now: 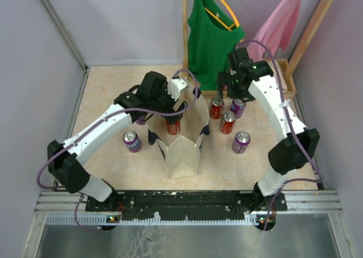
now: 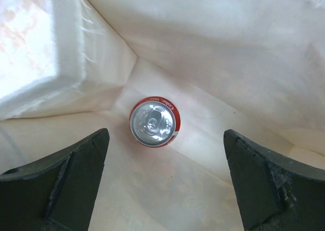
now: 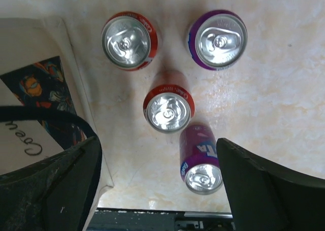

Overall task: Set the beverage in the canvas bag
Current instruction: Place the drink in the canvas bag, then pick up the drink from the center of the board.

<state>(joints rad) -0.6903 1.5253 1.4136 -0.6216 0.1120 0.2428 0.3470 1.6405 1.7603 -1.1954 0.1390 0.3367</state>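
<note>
1. The left gripper (image 2: pixel 165 157) hangs over the open canvas bag (image 2: pixel 213 48), jaws spread wide, grasping nothing;
2. a red soda can (image 2: pixel 153 122) stands upright on the bag's floor, clear of the fingers;
3. the right gripper (image 3: pixel 158 152) gapes empty above the table (image 1: pixel 113 88);
4. beneath it stand a far red can (image 3: pixel 129 40), a far purple can (image 3: pixel 217 38), a middle red can (image 3: pixel 168 107) and a near purple can (image 3: pixel 200 162);
5. two purple cans stand left of the bag.

High rear overview, 2 wrist views downward, sharing canvas bag (image 1: pixel 182 159)
</note>
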